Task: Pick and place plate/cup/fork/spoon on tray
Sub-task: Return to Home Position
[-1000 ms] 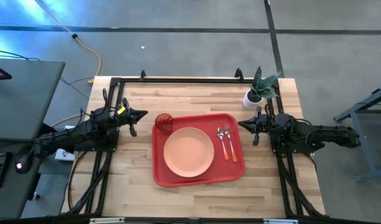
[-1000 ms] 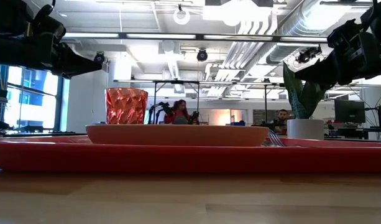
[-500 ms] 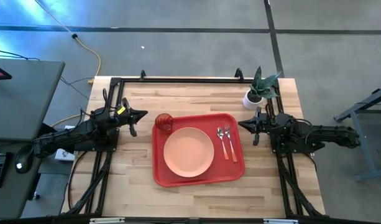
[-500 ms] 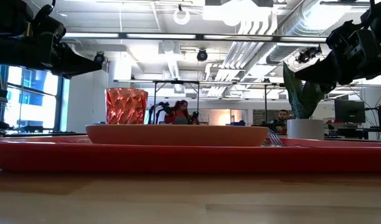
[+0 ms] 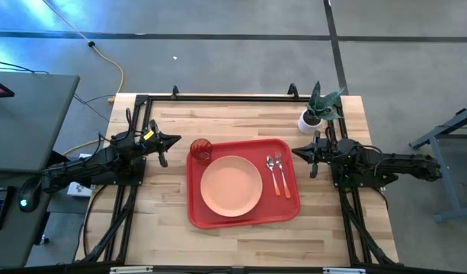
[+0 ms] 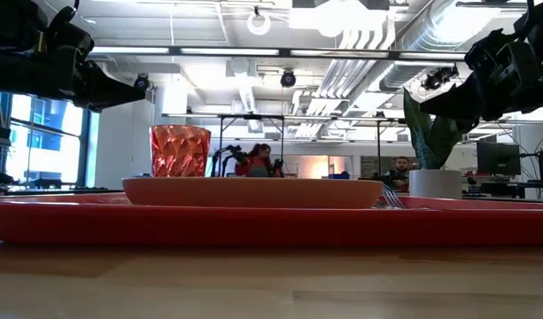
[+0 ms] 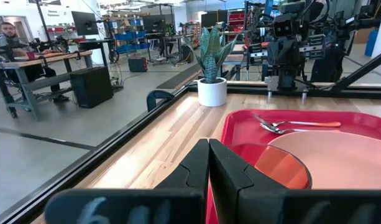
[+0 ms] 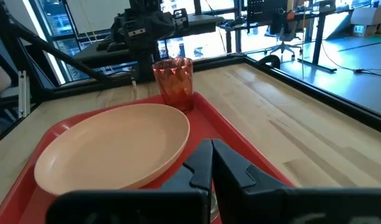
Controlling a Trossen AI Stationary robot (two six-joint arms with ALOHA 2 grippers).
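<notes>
My left gripper hangs over bare wood just left of the red tray, fingers pressed together and empty. My right gripper hangs just off the tray's right edge, fingers likewise closed on nothing. The peach plate sits in the tray's middle, the red-orange cup in its far left corner. The spoon and fork lie side by side right of the plate.

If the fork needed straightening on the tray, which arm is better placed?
Right, probably. The fork lies at the tray's right end, nearest the right gripper; the left gripper sits beyond the cup and plate.
</notes>
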